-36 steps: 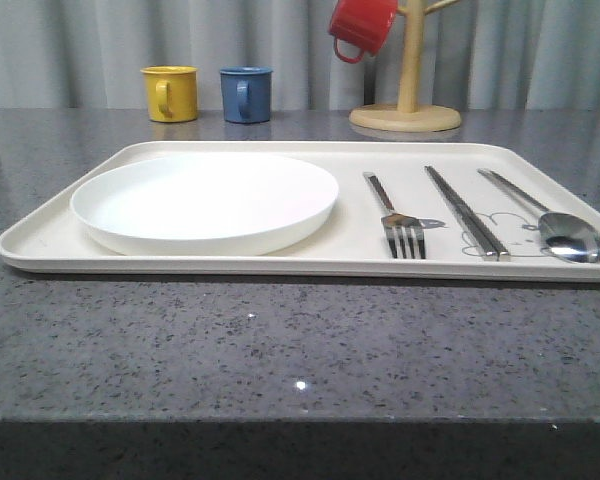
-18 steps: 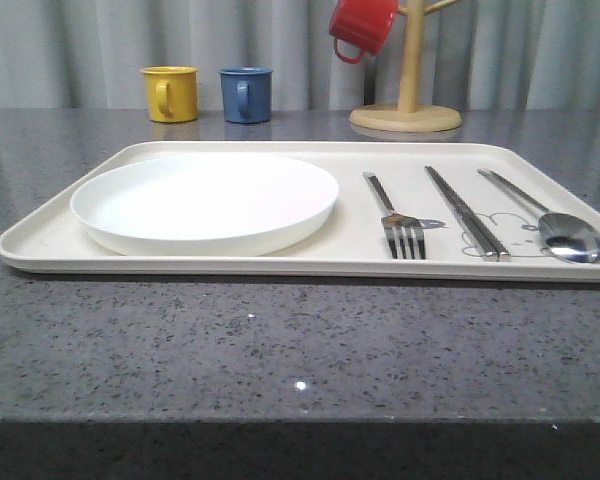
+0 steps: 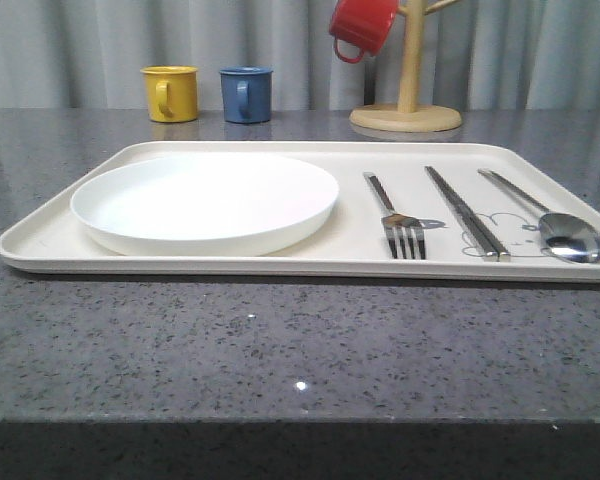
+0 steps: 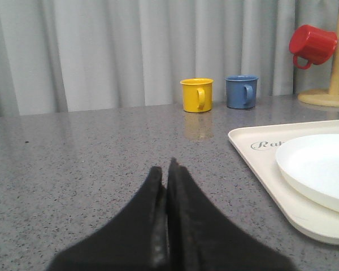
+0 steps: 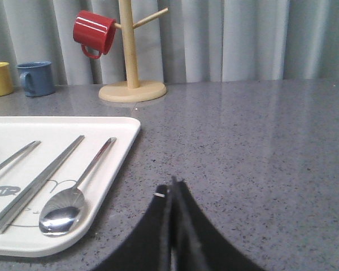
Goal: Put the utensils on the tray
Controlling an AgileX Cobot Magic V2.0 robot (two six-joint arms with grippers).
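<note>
Cream tray (image 3: 230,262) lies flat on the grey speckled worktop (image 3: 280,340). Round white plate (image 3: 205,200) sits on the tray's 9 o'clock half. On the 3 o'clock half, three utensils lie side by side, apart from one another: fork (image 3: 397,222) nearest the plate, tines toward the camera; pair of chopsticks (image 3: 467,213) next, over the rabbit drawing; spoon (image 3: 550,222) outermost, bowl toward the camera.

Left gripper (image 4: 167,169) is held low and level over bare worktop, off the tray's 9 o'clock end; jaws pressed together, nothing between them. Right gripper (image 5: 174,185) is held low and level over bare worktop beyond the tray's 3 o'clock end, near the spoon; jaws closed tight, empty.

At 12 o'clock behind the tray: yellow mug (image 3: 170,93), blue mug (image 3: 246,94), and a wooden mug tree (image 3: 408,90) with a red mug (image 3: 362,27) hanging on a peg.
</note>
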